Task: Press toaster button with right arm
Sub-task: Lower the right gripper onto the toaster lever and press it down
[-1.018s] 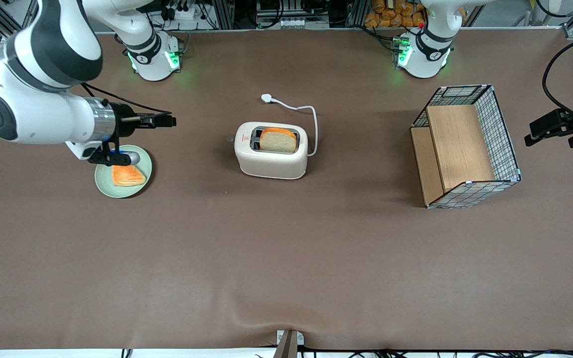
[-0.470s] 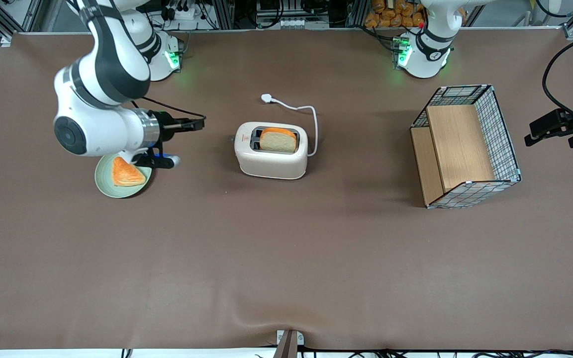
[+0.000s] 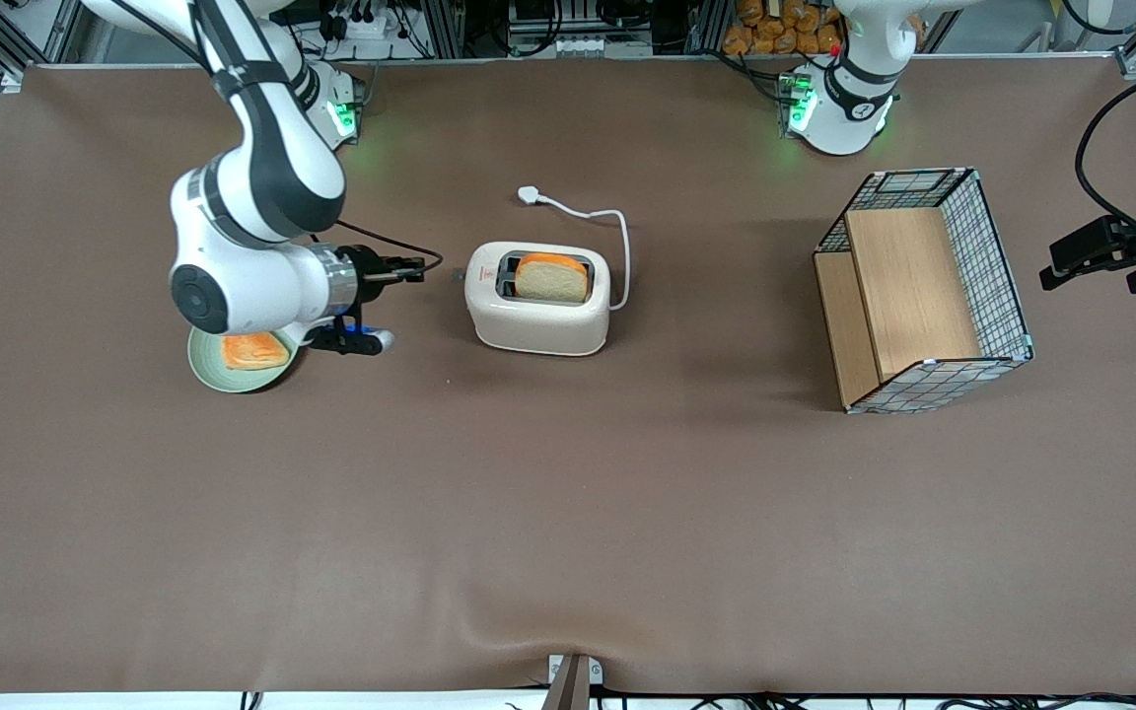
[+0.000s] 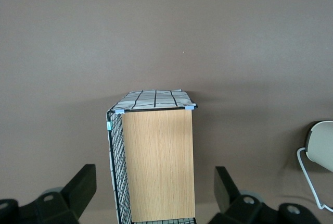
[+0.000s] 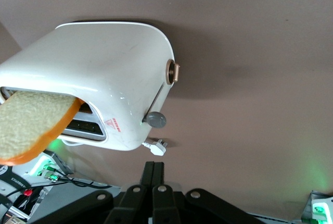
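The right arm (image 3: 252, 227) is reaching sideways, low over the brown table (image 3: 568, 513). Its gripper (image 3: 418, 268) is pointing at the narrow end of the toaster (image 3: 538, 311), near it but not touching. In the right wrist view the two black fingers (image 5: 154, 174) are pressed together, with nothing between them.

The cream-white toaster is sitting near the middle of the table. A slice of bread (image 3: 551, 278) is sticking up out of one slot. The toaster button (image 5: 155, 120), a small grey knob, is poking out of the narrow end that is facing the gripper. A little round dial (image 5: 173, 72) is sitting on that same end. The white cord (image 3: 617, 237) is running from the toaster to its plug (image 3: 528, 194), which is lying on the table.

A green plate (image 3: 218, 372) with a piece of toast (image 3: 254, 350) is sitting under the arm's wrist. A wire basket with wooden boards (image 3: 923, 291) is standing toward the parked arm's end of the table.
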You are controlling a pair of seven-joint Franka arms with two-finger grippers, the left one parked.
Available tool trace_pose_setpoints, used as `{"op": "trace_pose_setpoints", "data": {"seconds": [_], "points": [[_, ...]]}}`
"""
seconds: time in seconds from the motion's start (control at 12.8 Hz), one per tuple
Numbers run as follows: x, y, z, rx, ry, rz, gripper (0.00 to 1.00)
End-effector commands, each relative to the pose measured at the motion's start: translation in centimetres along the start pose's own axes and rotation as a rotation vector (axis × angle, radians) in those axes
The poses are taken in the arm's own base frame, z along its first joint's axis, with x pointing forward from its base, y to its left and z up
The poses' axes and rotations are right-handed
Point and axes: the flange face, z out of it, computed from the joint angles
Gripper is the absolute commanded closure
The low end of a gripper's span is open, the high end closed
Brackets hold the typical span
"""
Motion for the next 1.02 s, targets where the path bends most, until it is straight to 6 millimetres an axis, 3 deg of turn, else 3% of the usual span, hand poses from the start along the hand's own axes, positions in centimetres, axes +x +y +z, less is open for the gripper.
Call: {"op": "trace_pose_setpoints", "data": {"seconds": [0.0,0.23,0.63,0.94], "points": [[-0.1,-0.1,2.2,0.006,-0.033,0.015,1.0],[0.4,0.1,3.7,0.026,-0.055,0.033,0.98],[1.1,-1.4,6.9,0.004,-0.018,0.018,0.97],[2.1,-0.8,8.4,-0.009,-0.029,0.032,0.97]]}}
